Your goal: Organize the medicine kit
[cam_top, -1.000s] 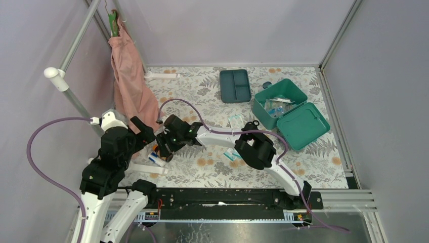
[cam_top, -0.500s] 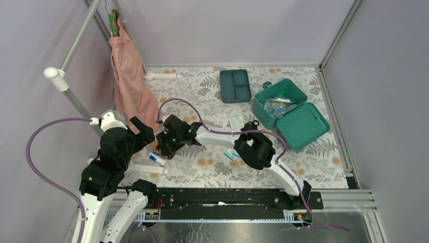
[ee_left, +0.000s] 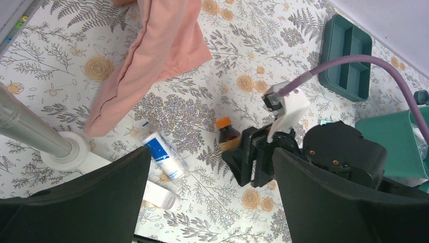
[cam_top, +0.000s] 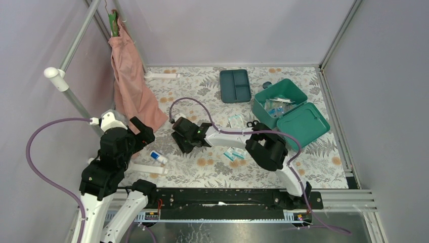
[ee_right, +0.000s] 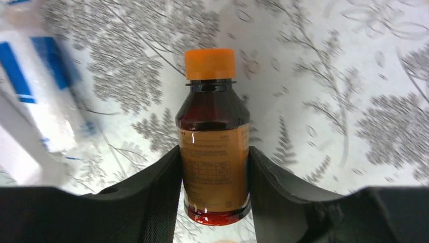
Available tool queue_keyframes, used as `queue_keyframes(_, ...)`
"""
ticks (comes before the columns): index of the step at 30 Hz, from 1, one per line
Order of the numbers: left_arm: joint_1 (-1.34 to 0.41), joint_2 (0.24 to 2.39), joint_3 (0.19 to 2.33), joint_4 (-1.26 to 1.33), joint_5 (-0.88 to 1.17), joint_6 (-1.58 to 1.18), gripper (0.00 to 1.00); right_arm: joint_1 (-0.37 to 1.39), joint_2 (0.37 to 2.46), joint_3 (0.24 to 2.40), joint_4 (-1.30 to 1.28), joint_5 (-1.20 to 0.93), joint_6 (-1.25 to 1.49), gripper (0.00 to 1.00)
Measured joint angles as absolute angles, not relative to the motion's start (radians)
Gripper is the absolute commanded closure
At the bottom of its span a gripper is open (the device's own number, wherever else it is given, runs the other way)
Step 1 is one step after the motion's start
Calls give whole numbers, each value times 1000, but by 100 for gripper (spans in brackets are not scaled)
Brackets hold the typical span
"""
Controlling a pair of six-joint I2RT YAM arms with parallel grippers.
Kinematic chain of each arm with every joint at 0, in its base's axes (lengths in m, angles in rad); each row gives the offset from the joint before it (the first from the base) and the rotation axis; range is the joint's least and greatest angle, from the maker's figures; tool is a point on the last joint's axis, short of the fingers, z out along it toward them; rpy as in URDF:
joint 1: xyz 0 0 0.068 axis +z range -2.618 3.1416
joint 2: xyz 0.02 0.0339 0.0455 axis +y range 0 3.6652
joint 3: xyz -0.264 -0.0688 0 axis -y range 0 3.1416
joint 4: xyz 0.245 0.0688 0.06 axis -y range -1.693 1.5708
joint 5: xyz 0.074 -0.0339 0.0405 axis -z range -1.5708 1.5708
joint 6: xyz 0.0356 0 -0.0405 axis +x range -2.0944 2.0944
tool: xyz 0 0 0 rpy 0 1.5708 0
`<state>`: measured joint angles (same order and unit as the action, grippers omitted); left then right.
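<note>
The floral bench carries one medicine kit, one flat divided tray, one amber bottle with an orange cap, one white tube with a blue label, three small sachets and two white bars. One bar lies by the far edge and the other by the near left corner. One pink cloth hangs at the far left corner, its hem on the bench. The kit sits at the far right corner with its lid swung open toward the right edge; several small packets lie inside, too jumbled to count. The tray lies just beside it on the left, apart from it. Two sachets lie side by side near the middle of the bench, toward the near edge, and the third lies farther back. The right claw is left of the bench's middle and grips the amber bottle, a finger pressed on each side of its label and the cap pointing away from the wrist. The kit is well apart from this claw, off toward the far right. The tube lies on the bench just beside that claw, toward the left edge. The left claw hangs above the left side with its jaws spread wide and nothing between them, farther still from the kit.
</note>
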<state>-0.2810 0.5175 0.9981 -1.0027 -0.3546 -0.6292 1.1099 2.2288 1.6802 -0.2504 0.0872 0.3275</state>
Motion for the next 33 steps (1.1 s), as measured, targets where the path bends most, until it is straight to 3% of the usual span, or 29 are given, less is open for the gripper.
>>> queue_keyframes(7,-281,517,998,-1002,-349,-629,1,1068,2076,1471,-248,131,345,63)
queue_keyframes(14,-281,519,973,-984,-313,-631,1,935,1793,1200,-175,80,438,65)
queue_keyframes(24,-281,520,944,-971,-278,-638,1,530,1336,1145,-226,174,447,69)
queue_keyframes(33,-281,527,929,-956,-250,-638,1,192,1373,1145,-279,236,495,69)
